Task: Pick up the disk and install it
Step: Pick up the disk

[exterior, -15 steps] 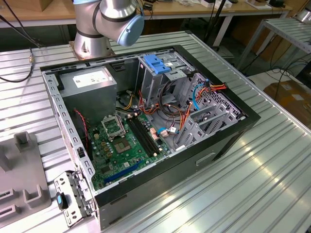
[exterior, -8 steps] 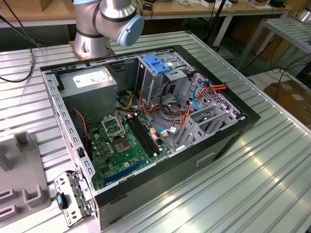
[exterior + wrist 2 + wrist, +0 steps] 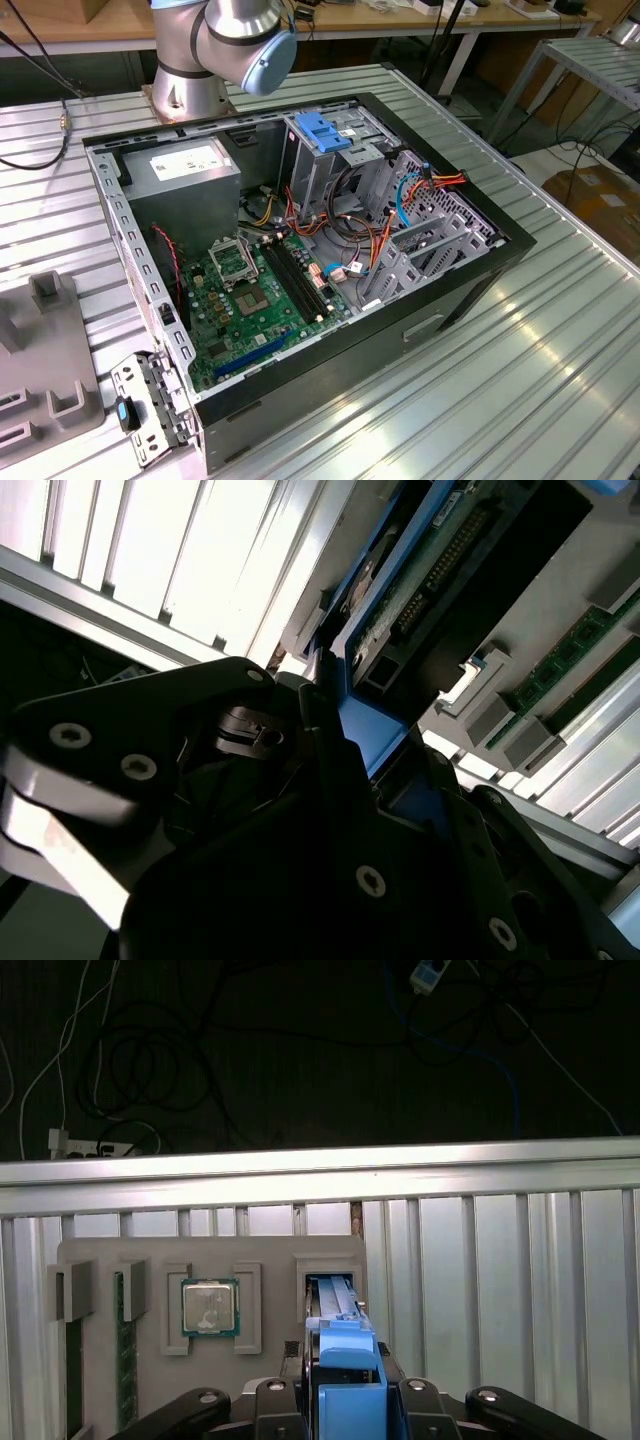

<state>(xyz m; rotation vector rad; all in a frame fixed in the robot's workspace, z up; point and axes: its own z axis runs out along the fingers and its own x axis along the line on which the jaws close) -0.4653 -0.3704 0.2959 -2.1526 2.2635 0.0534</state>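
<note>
My gripper (image 3: 346,1390) is closed on the blue bracket of the disk (image 3: 340,1345). The disk stands on its edge at a slot of the grey tray (image 3: 110,1260), with its far end beside the tray's processor chip (image 3: 209,1308).

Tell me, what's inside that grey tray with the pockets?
A processor chip lies in one pocket of the grey tray, green memory sticks sit in slots, and the disk stands on edge in another. The gripper covers the rest of the disk.
</note>
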